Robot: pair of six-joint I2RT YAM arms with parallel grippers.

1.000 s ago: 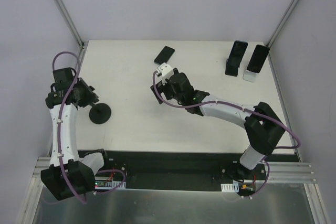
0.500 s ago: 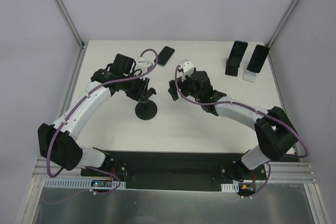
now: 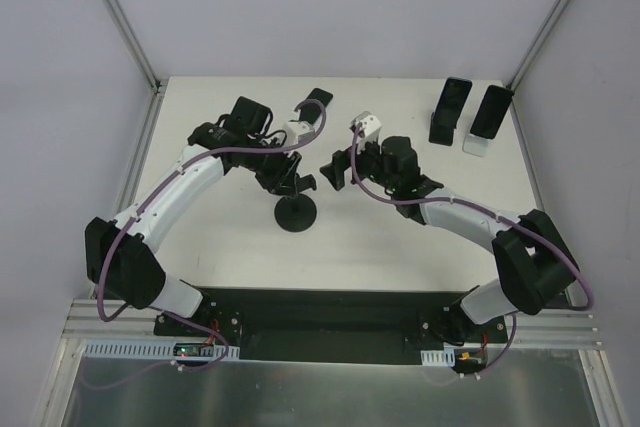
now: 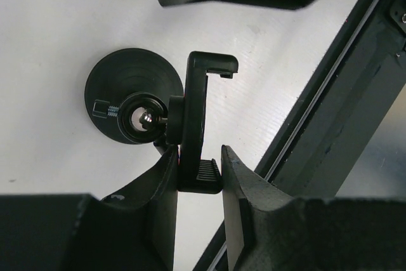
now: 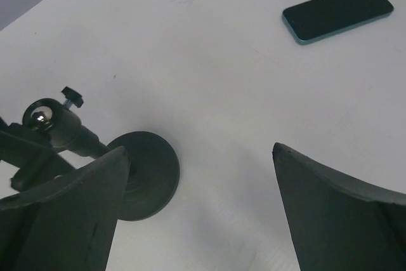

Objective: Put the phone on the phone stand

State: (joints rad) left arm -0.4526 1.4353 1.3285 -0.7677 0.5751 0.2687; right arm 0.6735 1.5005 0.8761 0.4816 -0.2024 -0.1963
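Left gripper (image 4: 198,179) pinched on the stand's cradle (image 4: 193,118), fingers (image 4: 166,207) either side of its ribbed lower end; stand (image 3: 296,213) upright on its round base, mid-table, just below that gripper in the top view; right gripper (image 5: 200,150) spread wide, empty, hovering near the stand and facing the left one.

Phone (image 5: 338,12) lies flat, dark face up, toward the far edge of the table (image 3: 220,237), beyond both grippers; from above it is partly hidden behind the left wrist. Two other phones (image 3: 450,107) sit propped at the far right corner.

Handling, as judged: phone rigid, thin, glossy; probably slippery, and flush to the surface, so little to get under; best taken across the long edges near the middle, pads on the frame rather than the glass; light enough for one gripper, but apt to pivot if held at an end. Cradle rides on a ball joint; may swing when loaded, so the left hold looks useful.
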